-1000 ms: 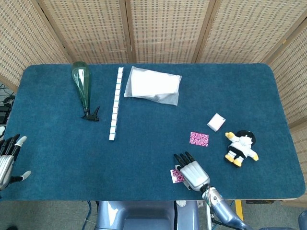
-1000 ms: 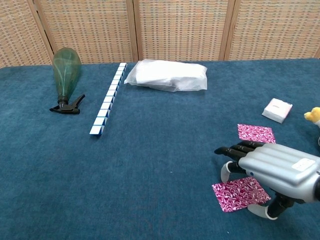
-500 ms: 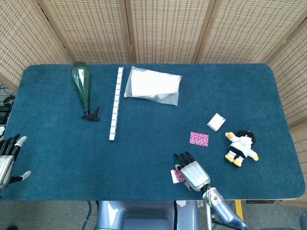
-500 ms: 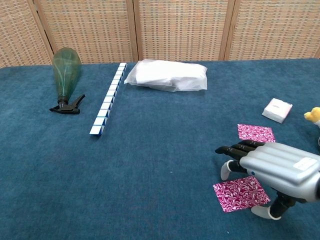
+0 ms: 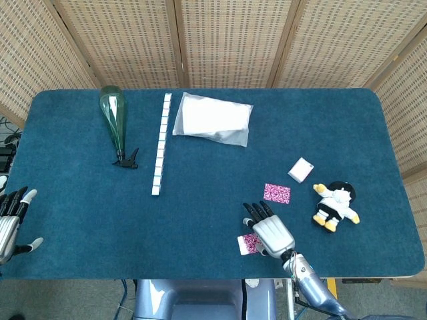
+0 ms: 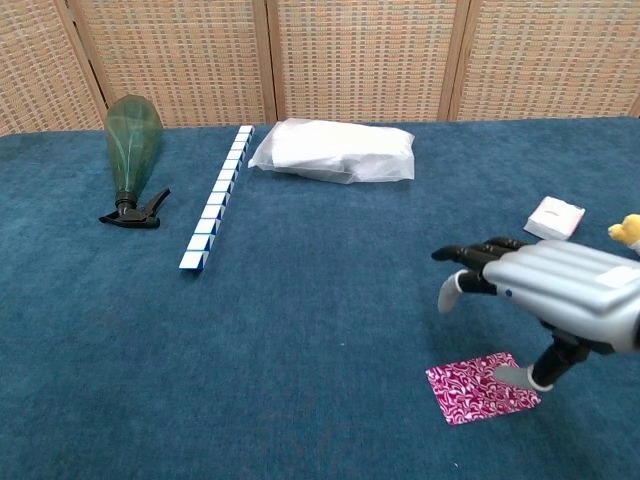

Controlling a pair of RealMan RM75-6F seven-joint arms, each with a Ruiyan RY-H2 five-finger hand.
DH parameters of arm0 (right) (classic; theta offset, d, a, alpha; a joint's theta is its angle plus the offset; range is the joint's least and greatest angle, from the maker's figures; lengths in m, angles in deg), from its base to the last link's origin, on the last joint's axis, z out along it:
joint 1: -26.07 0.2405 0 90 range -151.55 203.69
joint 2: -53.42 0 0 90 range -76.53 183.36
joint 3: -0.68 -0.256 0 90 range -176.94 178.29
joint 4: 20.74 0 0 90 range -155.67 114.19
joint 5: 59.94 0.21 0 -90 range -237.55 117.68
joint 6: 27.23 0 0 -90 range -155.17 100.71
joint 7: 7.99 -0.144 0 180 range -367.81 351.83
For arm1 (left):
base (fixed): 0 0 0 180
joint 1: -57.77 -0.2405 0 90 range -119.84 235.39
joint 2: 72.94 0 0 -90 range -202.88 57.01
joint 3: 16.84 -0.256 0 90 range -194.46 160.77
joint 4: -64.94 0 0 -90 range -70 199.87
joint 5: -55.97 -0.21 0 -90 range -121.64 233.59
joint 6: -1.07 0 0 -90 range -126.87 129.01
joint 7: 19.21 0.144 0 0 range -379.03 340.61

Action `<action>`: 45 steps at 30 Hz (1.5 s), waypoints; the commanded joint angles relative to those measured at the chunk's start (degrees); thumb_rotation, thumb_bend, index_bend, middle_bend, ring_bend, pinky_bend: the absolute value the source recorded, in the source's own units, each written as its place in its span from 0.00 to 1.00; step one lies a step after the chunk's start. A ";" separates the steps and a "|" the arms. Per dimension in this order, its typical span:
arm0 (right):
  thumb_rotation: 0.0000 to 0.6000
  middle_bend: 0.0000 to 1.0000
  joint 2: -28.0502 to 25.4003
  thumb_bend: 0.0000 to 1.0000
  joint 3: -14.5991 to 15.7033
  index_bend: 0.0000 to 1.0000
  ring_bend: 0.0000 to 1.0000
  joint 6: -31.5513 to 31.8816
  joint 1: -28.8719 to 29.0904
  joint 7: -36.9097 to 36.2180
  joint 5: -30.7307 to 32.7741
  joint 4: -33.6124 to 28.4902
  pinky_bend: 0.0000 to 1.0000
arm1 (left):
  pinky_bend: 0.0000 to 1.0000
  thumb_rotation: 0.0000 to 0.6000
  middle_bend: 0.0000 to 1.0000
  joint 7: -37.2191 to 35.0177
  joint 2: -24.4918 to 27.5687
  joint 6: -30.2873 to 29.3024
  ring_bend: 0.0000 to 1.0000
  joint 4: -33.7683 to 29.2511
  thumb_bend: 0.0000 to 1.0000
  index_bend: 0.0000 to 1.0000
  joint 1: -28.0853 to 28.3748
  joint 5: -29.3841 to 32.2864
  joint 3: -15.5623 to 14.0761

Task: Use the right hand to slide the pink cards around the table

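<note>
Two pink patterned cards lie on the blue table [image 5: 200, 220]. The near card [image 5: 247, 244] [image 6: 478, 389] sits close to the front edge. The far card [image 5: 277, 193] lies flat ahead of it; in the chest view my hand hides it. My right hand [image 5: 268, 231] [image 6: 551, 286] hovers with its fingers stretched out and apart, raised over the near card's right part, holding nothing. Its thumb tip [image 6: 513, 376] hovers above the card's right part. My left hand [image 5: 11, 223] is held up over the table's front left corner with fingers spread and nothing in them.
A green spray bottle [image 5: 116, 123], a blue-and-white segmented strip [image 5: 160, 145] and a white plastic bag [image 5: 213, 119] lie at the back. A small white box [image 5: 301, 170] and a penguin plush toy [image 5: 335, 205] sit to the right of the cards.
My right hand has lifted off the near card and moved forward, uncovering most of it. The card itself has barely shifted. The left hand has not moved.
</note>
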 commanded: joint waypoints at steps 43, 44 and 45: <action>1.00 0.00 6.39 0.31 -9.51 0.28 0.00 -9.05 9.15 -4.35 24.00 24.18 0.02 | 0.00 1.00 0.00 1.27 0.03 0.37 0.00 -0.43 0.01 0.00 0.24 0.85 0.12; 1.00 0.00 6.47 0.31 -9.43 0.28 0.00 -9.14 9.23 -4.24 24.14 24.34 0.02 | 0.00 1.00 0.00 1.30 0.02 0.36 0.00 -0.45 0.01 0.00 0.24 0.87 0.13; 1.00 0.00 6.57 0.31 -9.32 0.28 0.00 -9.20 9.32 -4.12 24.31 24.50 0.02 | 0.00 1.00 0.00 1.34 0.02 0.37 0.00 -0.46 0.01 0.00 0.25 0.90 0.13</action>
